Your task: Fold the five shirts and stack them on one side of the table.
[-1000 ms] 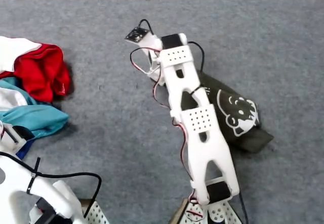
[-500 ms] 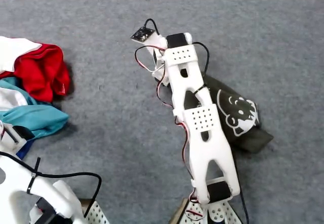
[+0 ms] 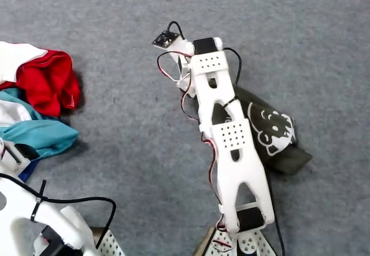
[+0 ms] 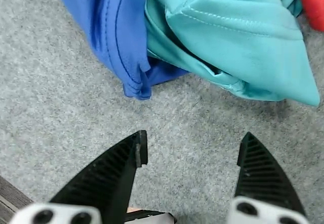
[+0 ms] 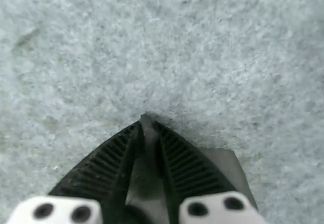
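Right end effector [image 5: 145, 124] tight on dark shirt [image 3: 273, 133], arm [image 3: 226, 130] outstretched above it.

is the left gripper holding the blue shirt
No, the left gripper has its fingers open, apart from the blue shirt.

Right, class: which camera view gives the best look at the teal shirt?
The left wrist view: the teal shirt lies close up, folds and seams clear, against the blue shirt. The high view has it far off and partly cropped, beside the red shirt.
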`<state>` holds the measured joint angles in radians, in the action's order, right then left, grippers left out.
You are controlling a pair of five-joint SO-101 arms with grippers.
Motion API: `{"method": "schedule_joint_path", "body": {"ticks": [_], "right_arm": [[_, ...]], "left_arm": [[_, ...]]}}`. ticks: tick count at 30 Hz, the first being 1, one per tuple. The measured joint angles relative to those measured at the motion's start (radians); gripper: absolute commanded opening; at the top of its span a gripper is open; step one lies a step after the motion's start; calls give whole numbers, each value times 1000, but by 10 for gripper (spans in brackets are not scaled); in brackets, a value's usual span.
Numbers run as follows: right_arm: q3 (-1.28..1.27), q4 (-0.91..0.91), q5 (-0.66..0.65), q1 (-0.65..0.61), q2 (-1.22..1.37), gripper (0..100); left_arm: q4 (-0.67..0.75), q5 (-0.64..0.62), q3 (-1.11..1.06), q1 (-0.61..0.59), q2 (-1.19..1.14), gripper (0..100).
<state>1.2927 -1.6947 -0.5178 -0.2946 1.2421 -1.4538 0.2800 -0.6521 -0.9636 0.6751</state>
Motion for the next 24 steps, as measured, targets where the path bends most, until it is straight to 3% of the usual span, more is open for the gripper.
{"method": "schedule_joint_path", "body": {"ticks": [6, 19, 24], "right_arm": [[6, -25, 0, -3, -49, 5], [316, -71, -2, 5, -491, 5], [331, -54, -2, 35, -703, 5]], "left_arm": [[0, 0, 0, 0, 0, 288], [0, -2, 0, 0, 0, 288], [0, -2, 0, 87, 0, 289]]}}
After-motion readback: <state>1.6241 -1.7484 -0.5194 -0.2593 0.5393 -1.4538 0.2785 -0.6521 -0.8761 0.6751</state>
